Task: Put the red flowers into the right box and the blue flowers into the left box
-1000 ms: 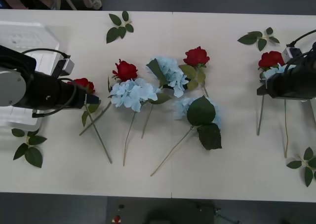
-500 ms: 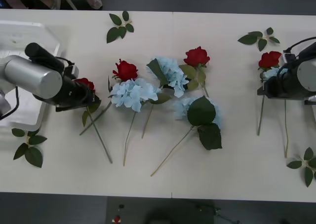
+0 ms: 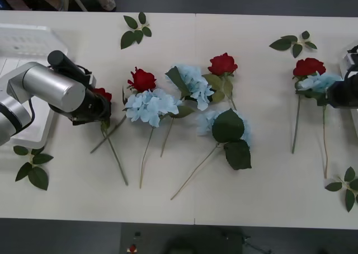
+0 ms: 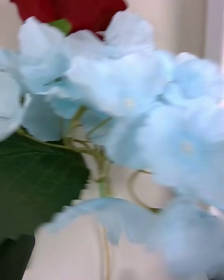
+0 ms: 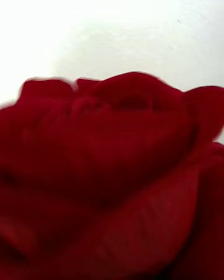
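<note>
Several red flowers lie on the white table: one rose point(image 3: 103, 93) under my left gripper point(image 3: 99, 109), others point(image 3: 142, 79) point(image 3: 222, 64) mid-table, and one point(image 3: 307, 67) far right. That left rose point(image 5: 116, 168) is right up against the left wrist camera. Blue flowers lie in the middle point(image 3: 150, 106) point(image 3: 193, 81), and one point(image 3: 319, 81) beside the far-right rose, just ahead of my right gripper point(image 3: 331, 93). Its cluster point(image 4: 140, 102) is close in the right wrist view, with the rose point(image 4: 65, 0) behind. The left box point(image 3: 25, 41) stands far left. A narrow white strip point(image 4: 215, 23) looks like the right box's rim.
Loose green leaf sprigs lie at the back point(image 3: 135, 29) point(image 3: 293, 43), front left point(image 3: 31, 167) and front right point(image 3: 345, 188). A third blue cluster sits under big dark leaves point(image 3: 229, 128). Long stems trail toward the table's front edge.
My right arm has drawn back to the right, uncovering the blue cluster beside the far-right rose. My left arm has swung round while its gripper stayed at the left rose.
</note>
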You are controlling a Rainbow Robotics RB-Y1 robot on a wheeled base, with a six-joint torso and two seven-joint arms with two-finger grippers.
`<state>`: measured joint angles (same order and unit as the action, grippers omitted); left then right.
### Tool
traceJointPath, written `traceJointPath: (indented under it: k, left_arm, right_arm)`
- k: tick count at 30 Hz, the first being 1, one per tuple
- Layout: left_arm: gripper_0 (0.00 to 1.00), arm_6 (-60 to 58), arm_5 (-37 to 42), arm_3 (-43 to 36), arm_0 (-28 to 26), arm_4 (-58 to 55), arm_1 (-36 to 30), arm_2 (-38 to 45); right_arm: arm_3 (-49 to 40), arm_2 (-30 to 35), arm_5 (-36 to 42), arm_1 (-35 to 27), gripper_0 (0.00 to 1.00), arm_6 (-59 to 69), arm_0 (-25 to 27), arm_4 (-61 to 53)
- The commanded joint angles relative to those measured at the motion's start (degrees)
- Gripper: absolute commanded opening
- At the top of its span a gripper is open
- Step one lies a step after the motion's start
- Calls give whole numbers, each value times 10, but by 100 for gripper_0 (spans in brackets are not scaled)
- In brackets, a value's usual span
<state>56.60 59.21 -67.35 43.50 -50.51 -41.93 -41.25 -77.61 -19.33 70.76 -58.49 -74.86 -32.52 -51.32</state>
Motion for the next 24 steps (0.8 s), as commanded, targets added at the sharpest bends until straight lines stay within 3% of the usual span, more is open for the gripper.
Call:
traceJointPath:
  k: [1, 8, 13, 15, 20, 24]
  left_arm:
    - [0, -7, -1, -45, 14, 23, -43, 2]
    - [0, 15, 0, -116, 14, 1, -101, 20]
    - [0, 116, -24, -219, 34, -86, -119, 125]
    - [0, 162, -53, -234, 56, -103, -101, 137]
    - [0, 258, -219, -233, 110, -80, -5, 139]
    - [0, 274, -261, -229, 139, -43, 70, 154]
  right_arm:
    - [26, 5, -40, -18, 100, -49, 2, -4]
    - [67, -46, -118, 1, 100, -61, 1, 21]
    - [79, -73, -152, 26, 100, -62, -2, 55]
    - [83, -74, -152, 38, 100, -63, -1, 70]
    - [105, -74, -165, 66, 100, -63, -1, 92]
    - [120, -74, -173, 77, 100, -64, -3, 96]
